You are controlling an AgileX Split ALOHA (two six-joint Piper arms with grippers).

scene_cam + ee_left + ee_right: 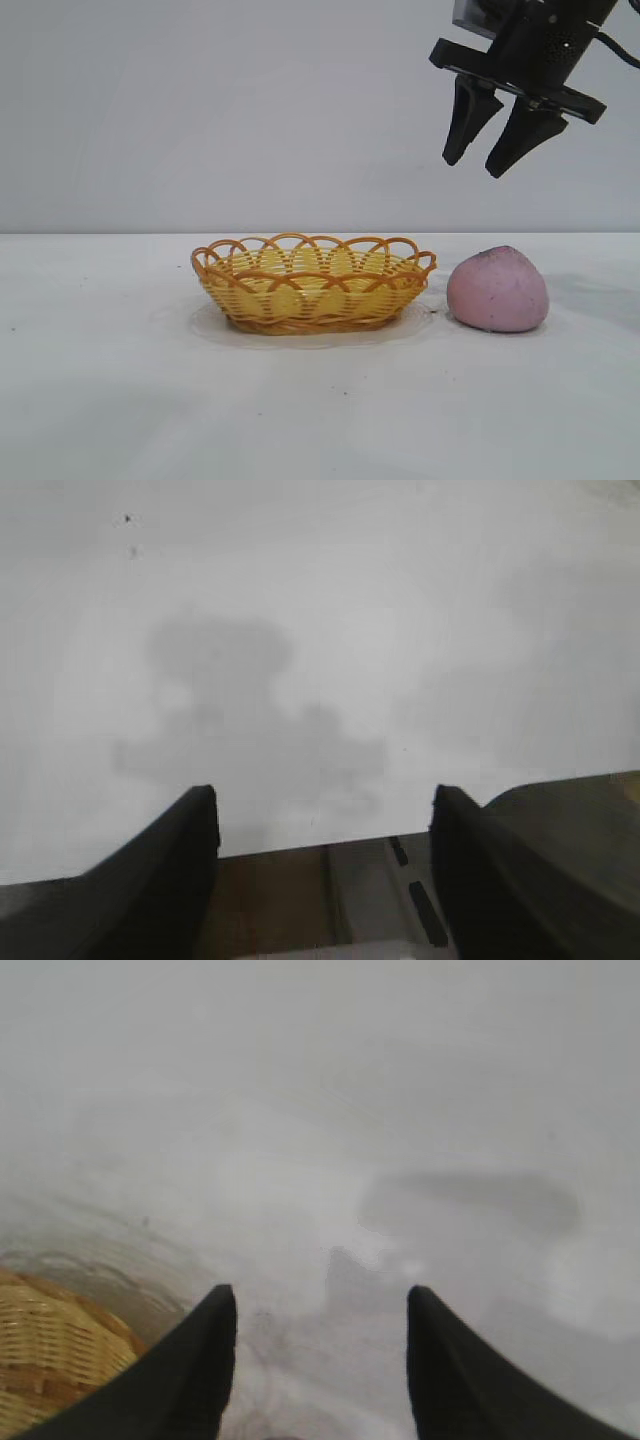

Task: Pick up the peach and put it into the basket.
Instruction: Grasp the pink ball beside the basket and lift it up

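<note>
The dusty-pink peach (498,290) rests on the white table, just right of the basket (314,283), a yellow woven oval with an orange looped rim. High above the peach hangs my right gripper (474,163), open and holding nothing. In the right wrist view its gripper (320,1305) shows bare table between the fingers, with the basket's edge (45,1345) to one side; the peach is out of that view. My left gripper (325,805) is open over bare table at its edge, seen only in its own wrist view.
White table (120,400) runs wide in front of and to the left of the basket. A plain grey wall stands behind. In the left wrist view a brown and metal frame (330,895) lies below the table's edge.
</note>
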